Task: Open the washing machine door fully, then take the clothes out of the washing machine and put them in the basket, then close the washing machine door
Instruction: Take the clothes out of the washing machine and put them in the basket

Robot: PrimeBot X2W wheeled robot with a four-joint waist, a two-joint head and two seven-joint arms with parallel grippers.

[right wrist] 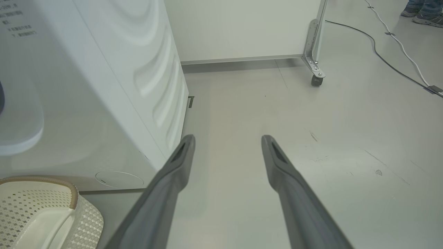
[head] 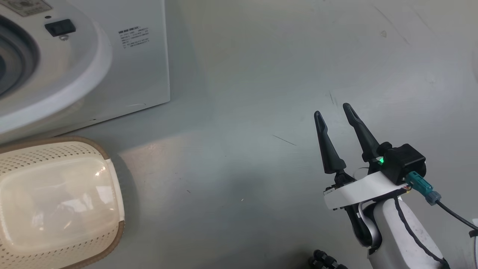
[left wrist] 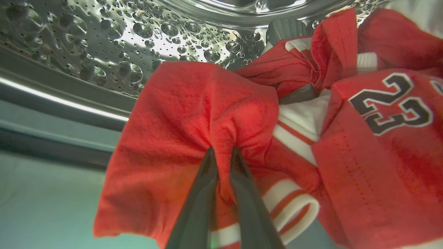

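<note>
In the left wrist view my left gripper [left wrist: 223, 152] is at the mouth of the perforated steel drum [left wrist: 121, 41]. Its fingers are pinched together on a raised fold of the red clothes [left wrist: 193, 114]. A second red garment [left wrist: 387, 145] with the number 23 lies to the right. The white washing machine [head: 142, 67] stands at the upper left of the head view, with its grey gasket at the frame edge. The washing machine door is out of view. The cream basket [head: 56, 201] sits on the floor just in front of the machine and looks empty. My right gripper [head: 332, 109] hovers open over bare floor, far right of the basket.
The right wrist view shows the machine's side [right wrist: 114, 86], the basket's corner [right wrist: 38, 211] and grey floor ahead. A white panel on a caster [right wrist: 316, 79] stands behind. Cables [right wrist: 380, 55] run across the floor at the far right, near a person's shoes [right wrist: 420, 15].
</note>
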